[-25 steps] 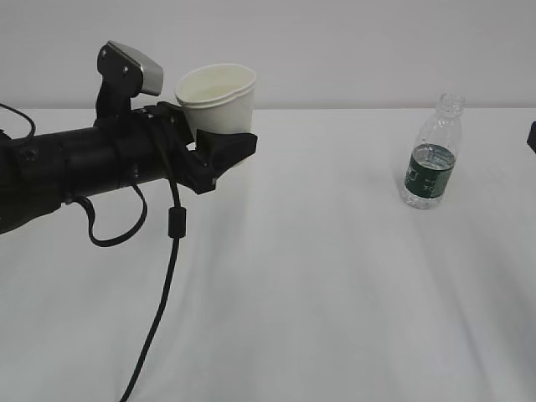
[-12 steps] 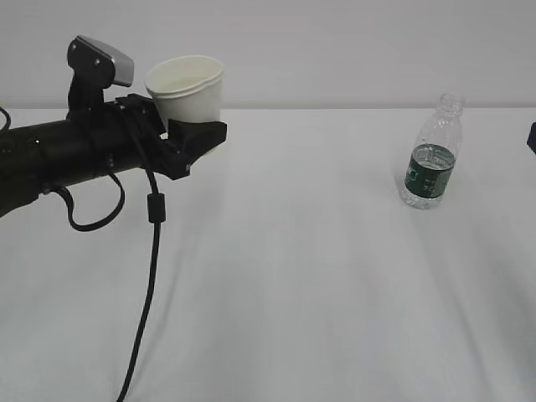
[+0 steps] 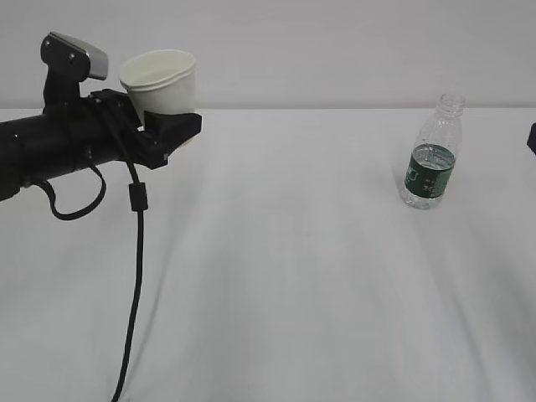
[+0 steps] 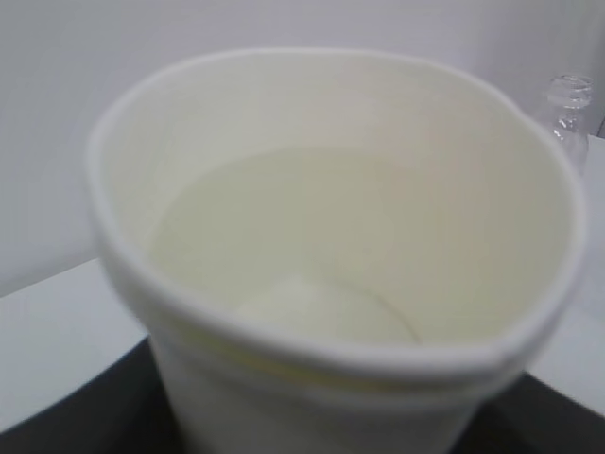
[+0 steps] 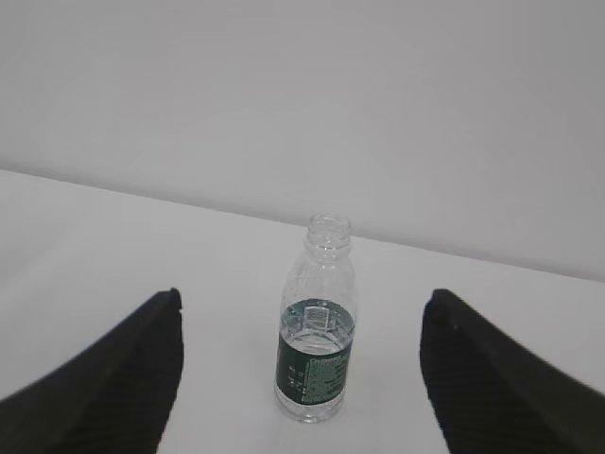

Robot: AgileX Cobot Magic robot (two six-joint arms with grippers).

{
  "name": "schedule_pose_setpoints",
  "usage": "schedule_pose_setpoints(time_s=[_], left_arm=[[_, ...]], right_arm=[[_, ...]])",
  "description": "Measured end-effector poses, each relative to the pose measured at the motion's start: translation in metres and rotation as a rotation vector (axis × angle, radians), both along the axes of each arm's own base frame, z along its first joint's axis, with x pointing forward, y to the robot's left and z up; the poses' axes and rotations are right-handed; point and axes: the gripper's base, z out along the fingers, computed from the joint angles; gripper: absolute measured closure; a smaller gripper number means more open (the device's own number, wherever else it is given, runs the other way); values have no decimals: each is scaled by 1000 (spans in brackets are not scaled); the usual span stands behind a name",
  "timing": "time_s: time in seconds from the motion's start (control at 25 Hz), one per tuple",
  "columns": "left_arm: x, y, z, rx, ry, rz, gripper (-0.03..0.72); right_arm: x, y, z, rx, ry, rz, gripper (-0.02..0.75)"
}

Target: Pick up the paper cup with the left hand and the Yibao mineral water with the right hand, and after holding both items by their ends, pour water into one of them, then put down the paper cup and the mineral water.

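Note:
My left gripper (image 3: 170, 127) is shut on the lower part of the white paper cup (image 3: 161, 79) and holds it upright in the air at the far left, well above the table. The left wrist view is filled by the cup (image 4: 331, 236), its rim squeezed slightly oval, with black fingers (image 4: 66, 426) at the bottom corners. The Yibao mineral water (image 3: 429, 159), capless and about half full, stands on the table at the right. My right gripper (image 5: 302, 303) is open, with its fingers (image 5: 113, 378) wide apart and short of the bottle (image 5: 319, 331).
A white cloth (image 3: 293, 276) covers the table in front of a plain pale wall. The left arm's black cable (image 3: 134, 276) hangs down to the bottom edge. A dark sliver of the right arm (image 3: 532, 136) shows at the right edge.
My left arm has carried the cup leftward. The bottle has stayed where it was.

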Motion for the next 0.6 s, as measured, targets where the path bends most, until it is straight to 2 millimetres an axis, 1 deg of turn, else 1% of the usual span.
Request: schedule_pose_setpoints(time_s=[0.6], left_arm=[[11, 34, 0, 2, 1, 100, 234]], right_arm=[[0, 0, -1, 0, 13, -5, 146]])
